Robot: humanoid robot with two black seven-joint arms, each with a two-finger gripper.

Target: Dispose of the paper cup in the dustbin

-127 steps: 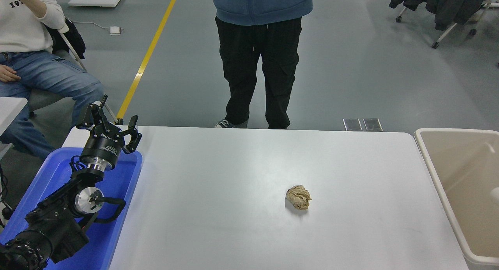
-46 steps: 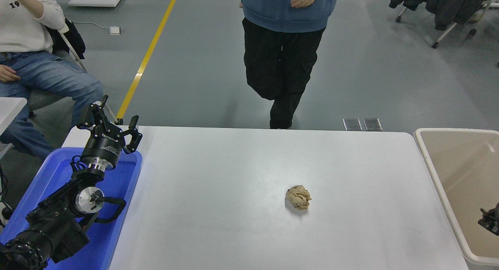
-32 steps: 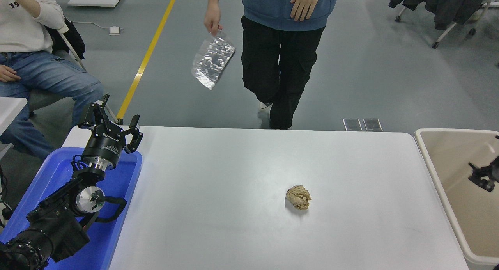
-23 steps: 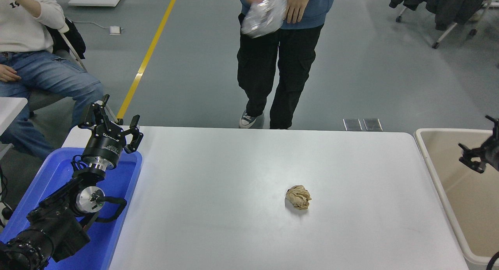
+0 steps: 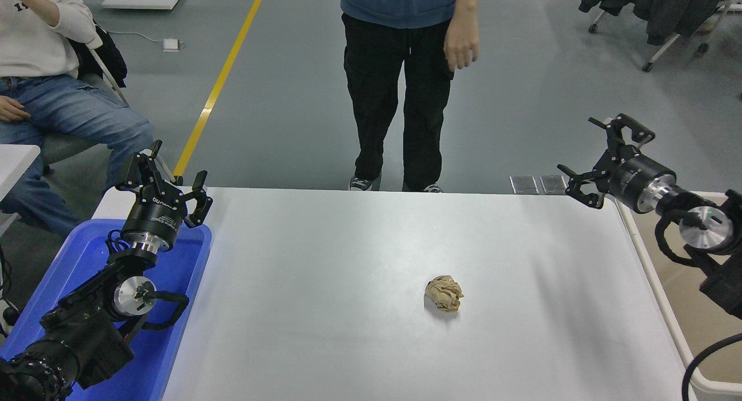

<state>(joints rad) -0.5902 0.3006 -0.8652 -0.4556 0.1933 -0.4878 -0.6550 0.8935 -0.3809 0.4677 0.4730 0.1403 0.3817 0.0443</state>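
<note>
Beige bin (image 5: 661, 285) at table's three o'clock; no cup in sight, perhaps already binned. Right gripper (image 5: 603, 157) hangs empty, fingers spread. Left gripper (image 5: 165, 178) parked, also spread. Paper ball (image 5: 444, 293) remains.

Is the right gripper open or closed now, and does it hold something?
Open and empty: the right gripper has its fingers spread apart above the table's far right corner.
</note>
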